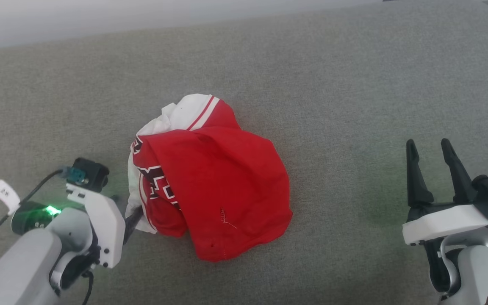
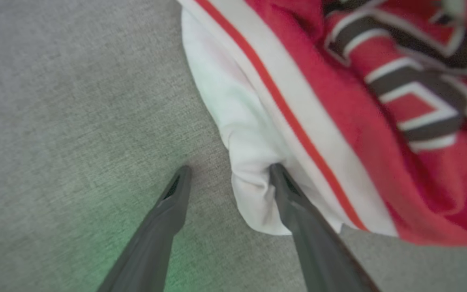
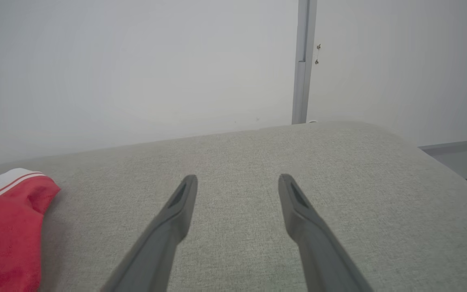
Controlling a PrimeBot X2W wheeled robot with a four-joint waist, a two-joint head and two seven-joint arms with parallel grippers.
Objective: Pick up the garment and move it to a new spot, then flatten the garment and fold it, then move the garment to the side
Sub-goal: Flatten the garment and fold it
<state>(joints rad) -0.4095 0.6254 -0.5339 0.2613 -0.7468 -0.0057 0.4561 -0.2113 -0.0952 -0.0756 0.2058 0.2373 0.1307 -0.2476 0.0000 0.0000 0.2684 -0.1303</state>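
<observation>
On the grey cushion (image 1: 354,84) we count one garment (image 1: 214,182), crumpled near its middle. Our two end effectors both stand wide. The left end effector (image 2: 229,170) straddles the garment's white edge, one finger (image 2: 286,190) touching it. The right end effector (image 1: 427,143) hovers well apart, empty.

Garment (image 1: 227,182): soft cloth, matt, slightly napped red; white panel smoother, creased; lettering flat, printed look. Surface (image 1: 354,76): grey woven upholstery cloth, coarse visible weave, matt. Right gripper (image 1: 429,145) jaws: dark plastic, matt, smooth; housing white plastic, smooth, faint sheen. Left gripper (image 2: 228,169) jaws: same dark matt plastic. White tag (image 1: 5,195): paper-like, matt. Wall (image 3: 136,73): pale, smooth, matt.
</observation>
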